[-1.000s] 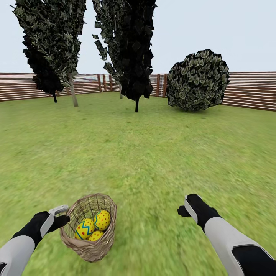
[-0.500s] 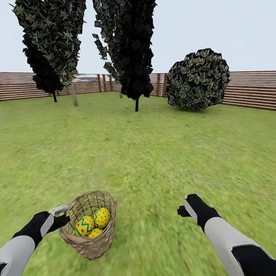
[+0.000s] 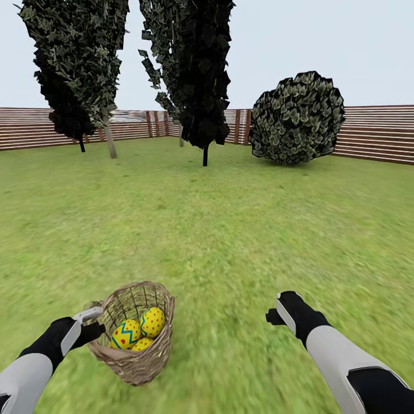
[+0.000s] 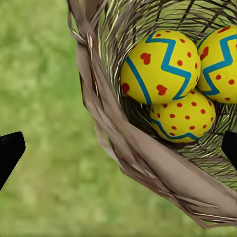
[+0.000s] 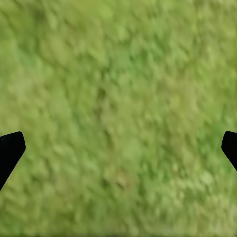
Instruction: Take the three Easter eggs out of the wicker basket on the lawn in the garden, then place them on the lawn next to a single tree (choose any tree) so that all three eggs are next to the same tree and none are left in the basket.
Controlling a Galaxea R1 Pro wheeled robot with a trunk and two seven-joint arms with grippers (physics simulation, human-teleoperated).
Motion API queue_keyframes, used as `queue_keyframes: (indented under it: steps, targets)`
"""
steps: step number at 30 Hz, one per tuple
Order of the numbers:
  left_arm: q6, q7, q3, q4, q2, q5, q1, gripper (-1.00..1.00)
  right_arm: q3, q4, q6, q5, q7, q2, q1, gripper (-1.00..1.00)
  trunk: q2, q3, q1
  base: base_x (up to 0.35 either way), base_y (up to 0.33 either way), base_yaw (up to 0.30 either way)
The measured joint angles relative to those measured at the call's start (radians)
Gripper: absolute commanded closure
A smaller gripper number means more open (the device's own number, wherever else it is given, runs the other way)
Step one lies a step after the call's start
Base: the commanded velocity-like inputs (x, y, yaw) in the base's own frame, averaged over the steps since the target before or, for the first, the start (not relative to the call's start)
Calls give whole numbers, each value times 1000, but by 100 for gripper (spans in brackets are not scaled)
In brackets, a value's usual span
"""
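Note:
The brown wicker basket [image 3: 137, 368] stands on the lawn [image 3: 230, 230] at the lower left of the head view. Three yellow Easter eggs with red dots lie inside: a zigzag egg [image 3: 126, 335], a dotted egg [image 3: 152, 322] and a lower egg [image 3: 142, 344]. The left wrist view shows them close up [image 4: 160, 66] [image 4: 222, 59] [image 4: 185, 118]. My left gripper [image 3: 96, 323] is open at the basket's near rim [image 4: 148, 158], with that rim between its spread fingers. Out to the right, my right gripper [image 3: 272, 307] hangs open over bare grass [image 5: 121, 98]. The trees are in view.
Two dark narrow cypresses [image 3: 195, 75] [image 3: 75, 69] and a thin pale trunk [image 3: 109, 142] stand at the far side of the garden. A round dark bush [image 3: 298, 119] sits to their right. A brown slatted fence [image 3: 374, 135] closes the back. Open grass lies between.
The basket sits a little higher in the head view than before and the background has shifted slightly, so the camera has moved. Both arms hold the same place in the picture.

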Motion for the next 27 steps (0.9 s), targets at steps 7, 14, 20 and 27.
queue_keyframes:
  steps: [7,14,20,27]
  targets:
    - [0,0,-1,1,-7,0,0,-100,0,0,-1,0,0,0,0,-100,-49,-22,27,0,0,0]
    - [-1,0,-1,1,-12,0,0,-100,1,0,-1,0,0,0,0,-100,-98,-44,54,0,0,0]
    - [-1,0,-1,1,-14,0,0,-100,1,0,-1,0,0,1,1,-100,-140,-63,77,0,0,0]
    - [-1,0,-1,1,-14,0,0,-100,7,0,-1,0,0,7,1,-100,-189,-85,104,0,0,0]
